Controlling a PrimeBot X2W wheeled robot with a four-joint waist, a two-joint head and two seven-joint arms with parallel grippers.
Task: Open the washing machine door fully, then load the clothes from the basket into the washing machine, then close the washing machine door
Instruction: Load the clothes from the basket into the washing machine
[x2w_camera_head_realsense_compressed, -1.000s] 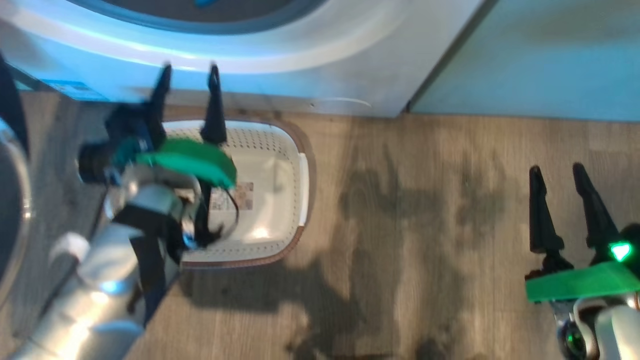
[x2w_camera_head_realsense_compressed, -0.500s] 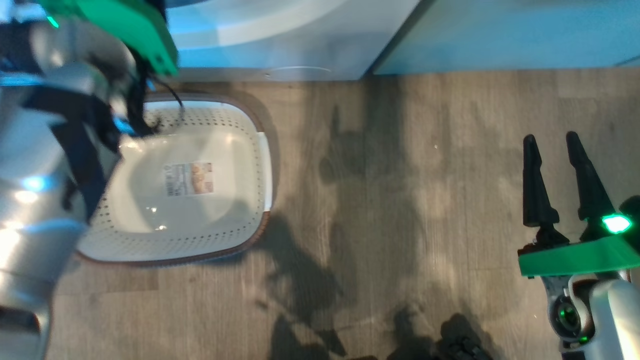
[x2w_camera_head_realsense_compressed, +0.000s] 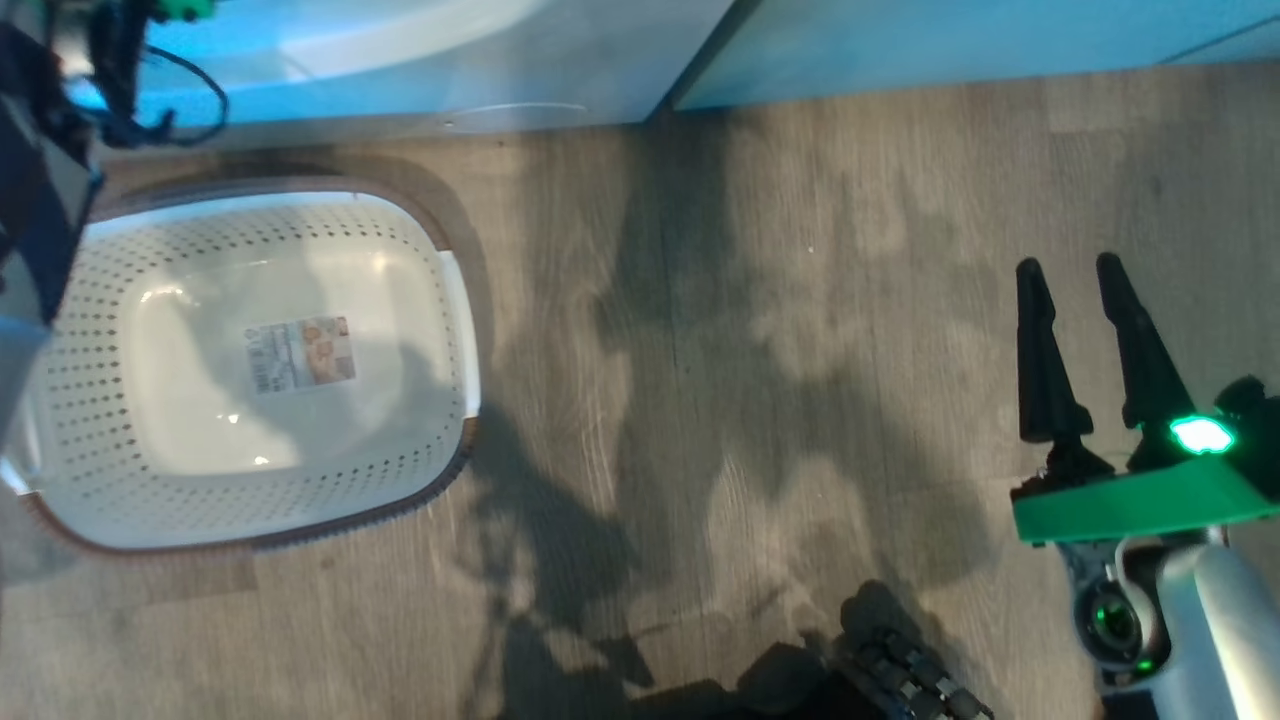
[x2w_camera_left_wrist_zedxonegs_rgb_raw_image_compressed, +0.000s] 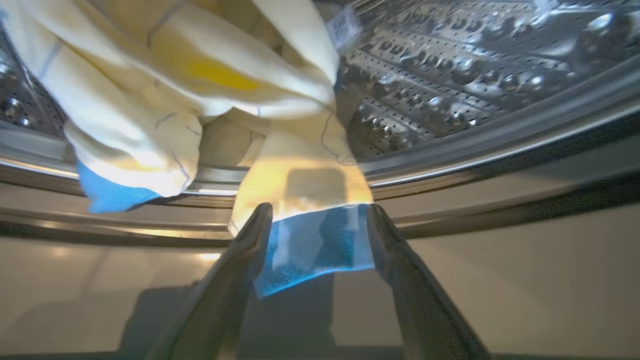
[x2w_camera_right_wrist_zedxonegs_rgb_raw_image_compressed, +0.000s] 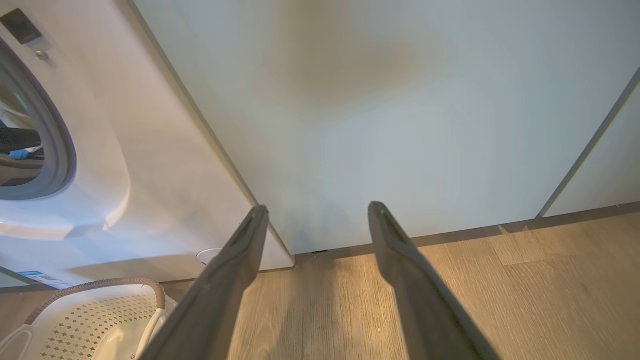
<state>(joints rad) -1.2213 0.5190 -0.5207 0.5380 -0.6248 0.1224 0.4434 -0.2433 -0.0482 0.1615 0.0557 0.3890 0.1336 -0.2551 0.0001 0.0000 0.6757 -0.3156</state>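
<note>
Notably: clothes (x2w_camera_left_wrist_zedxonegs_rgb_raw_image_compressed: 210, 100) hang over the drum lip (x2w_camera_left_wrist_zedxonegs_rgb_raw_image_compressed: 475, 145); basket (x2w_camera_head_realsense_compressed: 90, 300) empty.
Both jaws wide, holding nothing; blue hem (x2w_camera_left_wrist_zedxonegs_rgb_raw_image_compressed: 315, 250) lies between the left jaws. Risk: cloth slides out, or the door traps it.

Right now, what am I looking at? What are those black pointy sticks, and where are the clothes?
It's a robot doing laundry. The black sticks are its jaws, two on each arm, for pinching things. One picture is from its head, looking down at the wooden floor: there sits the empty basket, and the right jaws stand open, holding nothing. The other two pictures come from cameras on its wrists. The left one peeks into the shiny drum, where the cream clothes hang over the edge; a blue hem dangles between the open left jaws. The right one shows the white washing machine beside a pale cabinet.
</note>
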